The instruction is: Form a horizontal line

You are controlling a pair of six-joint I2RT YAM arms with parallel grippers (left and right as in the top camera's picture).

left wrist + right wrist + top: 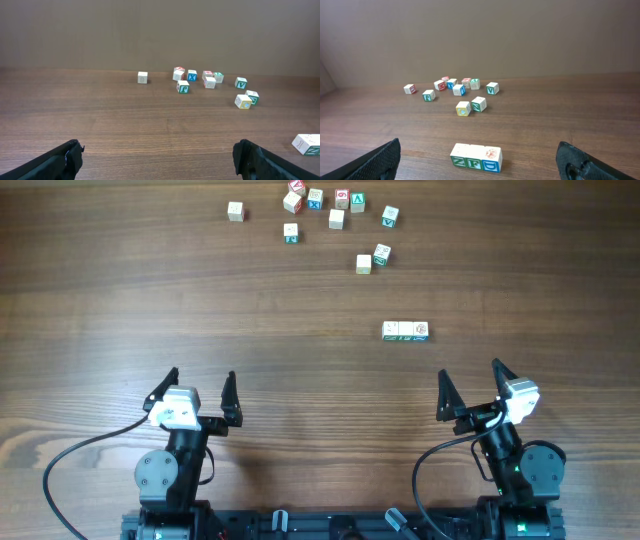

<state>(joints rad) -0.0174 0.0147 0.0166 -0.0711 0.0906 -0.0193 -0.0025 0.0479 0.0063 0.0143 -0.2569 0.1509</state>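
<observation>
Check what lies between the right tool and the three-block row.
Nothing: only bare table separates the right tool from the row, as the overhead view shows.

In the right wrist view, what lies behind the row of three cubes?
Behind the row of three cubes is bare table, then a pair of loose cubes, and farther a scattered group of cubes. Nothing covers them; only their far faces are hidden.

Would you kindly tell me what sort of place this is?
Probably a robotics lab bench: left arm and right arm mounted at a wooden table, loose letter cubes on it, plain wall behind.
</observation>
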